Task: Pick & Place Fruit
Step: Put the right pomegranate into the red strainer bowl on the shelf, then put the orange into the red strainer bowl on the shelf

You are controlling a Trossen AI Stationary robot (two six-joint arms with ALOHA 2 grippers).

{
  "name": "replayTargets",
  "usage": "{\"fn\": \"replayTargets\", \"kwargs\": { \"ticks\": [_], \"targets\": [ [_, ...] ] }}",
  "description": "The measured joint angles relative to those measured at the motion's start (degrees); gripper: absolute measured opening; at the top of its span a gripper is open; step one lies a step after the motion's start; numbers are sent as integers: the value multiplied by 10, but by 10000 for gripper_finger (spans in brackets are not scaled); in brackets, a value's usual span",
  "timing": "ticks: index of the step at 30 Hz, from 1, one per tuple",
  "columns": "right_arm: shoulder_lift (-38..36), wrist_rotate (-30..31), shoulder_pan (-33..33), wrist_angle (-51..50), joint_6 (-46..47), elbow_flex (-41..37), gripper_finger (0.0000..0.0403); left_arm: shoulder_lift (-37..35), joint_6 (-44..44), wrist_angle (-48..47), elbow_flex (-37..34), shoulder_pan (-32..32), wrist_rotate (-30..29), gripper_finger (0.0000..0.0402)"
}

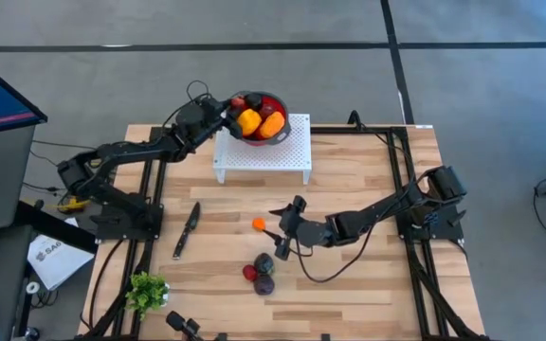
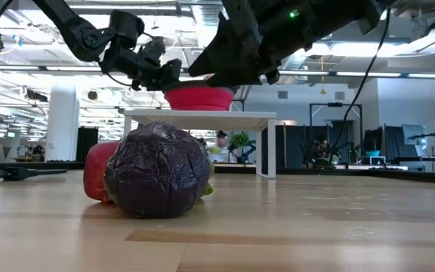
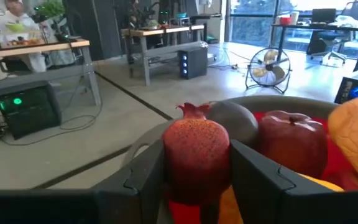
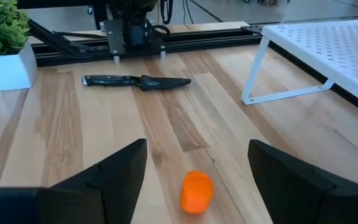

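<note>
A red bowl [image 1: 271,102] with a grey rim stands on a white perforated stand [image 1: 263,156] at the far middle and holds yellow, orange and red fruit. My left gripper [image 1: 231,107] is at the bowl's left rim, shut on a speckled red fruit [image 3: 197,155] with a small crown. On the table lies a small orange fruit [image 4: 196,191], and my right gripper [image 4: 197,155] hangs open to the right of it, well above the table. Red [image 1: 250,273], dark purple [image 2: 157,171] and olive [image 1: 264,262] fruits lie together nearer the front edge. My left gripper pinches the speckled red fruit by its two sides [image 3: 174,168] between its fingers. They come in about level from the table's left, over the bowl's rim [image 3: 135,149]. The fruit stands crown up; its underside is hidden, so I cannot tell whether it rests on the fruit below.
A black knife [image 1: 187,229] lies left of the middle. A potted green sprig [image 1: 147,291] stands at the near left corner. Black frame rails [image 1: 154,189] run along both sides of the table. The stand's legs [image 4: 253,93] reach the table well behind the orange fruit.
</note>
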Motion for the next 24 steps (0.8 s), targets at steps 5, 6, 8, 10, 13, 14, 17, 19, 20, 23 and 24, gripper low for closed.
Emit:
{"fn": "replayTargets", "kwargs": {
  "ticks": [5, 6, 8, 10, 13, 14, 17, 19, 20, 23, 24],
  "targets": [
    [0, -1, -2, 0, 3, 0, 275, 1, 0, 1, 0, -3, 0, 186],
    [0, -1, -1, 0, 4, 0, 275, 1, 0, 0, 0, -3, 0, 197],
    [0, -1, -1, 0, 4, 0, 275, 1, -1, 0, 0, -3, 0, 221],
    [0, -1, -1, 0, 4, 0, 275, 1, -1, 0, 0, -3, 0, 246],
    [0, -1, -1, 0, 4, 0, 275, -5, -1, -4, 0, -3, 0, 277],
    [0, -1, -1, 0, 5, 0, 275, -11, 0, -5, -1, -3, 0, 285],
    [0, -1, 2, 0, 7, 0, 275, -42, 0, -4, -1, -3, 27, 299],
    [0, -1, 4, 0, 7, 0, 275, -73, 0, -5, -1, -8, 55, 304],
    [0, -1, 4, 0, 7, 0, 275, -91, 3, -5, -1, -13, 66, 304],
    [0, 2, 6, 0, 6, 0, 275, -146, 44, -22, -1, -48, 103, 300],
    [0, 8, 7, 0, 6, 0, 275, -164, 64, -35, -1, -68, 112, 297]
  ]
}}
